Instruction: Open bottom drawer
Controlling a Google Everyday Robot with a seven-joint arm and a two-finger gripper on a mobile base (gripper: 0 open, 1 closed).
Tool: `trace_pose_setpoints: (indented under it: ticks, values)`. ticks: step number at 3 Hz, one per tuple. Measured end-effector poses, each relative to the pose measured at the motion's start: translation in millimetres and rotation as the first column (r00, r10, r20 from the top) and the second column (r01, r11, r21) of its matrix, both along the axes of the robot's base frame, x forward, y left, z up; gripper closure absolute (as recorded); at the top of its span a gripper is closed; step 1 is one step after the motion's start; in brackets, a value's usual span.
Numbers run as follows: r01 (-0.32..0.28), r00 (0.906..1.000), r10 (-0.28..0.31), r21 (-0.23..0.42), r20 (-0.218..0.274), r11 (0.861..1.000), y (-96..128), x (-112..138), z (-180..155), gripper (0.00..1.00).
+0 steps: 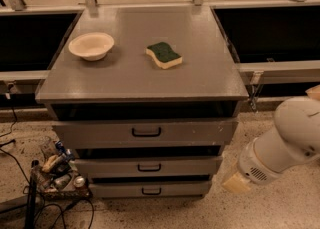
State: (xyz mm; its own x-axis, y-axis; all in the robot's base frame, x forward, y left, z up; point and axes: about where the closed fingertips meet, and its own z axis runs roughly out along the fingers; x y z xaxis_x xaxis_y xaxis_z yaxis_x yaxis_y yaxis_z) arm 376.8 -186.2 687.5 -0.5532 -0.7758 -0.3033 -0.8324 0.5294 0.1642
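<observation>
Bottom drawer (115, 189) at foot of grey cabinet (140, 80), under two taller drawers, looks closed. White arm (290, 138) low at right, probably to reach that height. Gripper (234, 183) beside drawer's right end, apart from it; open or closed, cannot tell. Bowl (91, 45) and sponge (164, 54) on top, out of way. Small black handle (151, 191) free.

a robot lab: grey metal cabinet (131, 82), floor cables (85, 207), gripper (235, 183) low right of its drawers (190, 166)
</observation>
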Motion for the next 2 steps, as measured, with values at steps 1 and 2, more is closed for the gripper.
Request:
trace_pose_setpoints:
  ticks: [1,2]
  values:
    - [0.032,0.9978,-0.031,0.032,-0.059,0.999,6.4,-0.2,-36.2,1.0]
    - [0.048,0.9932,-0.042,0.055,-0.109,0.997,12.4,-0.7,-66.4,1.0]
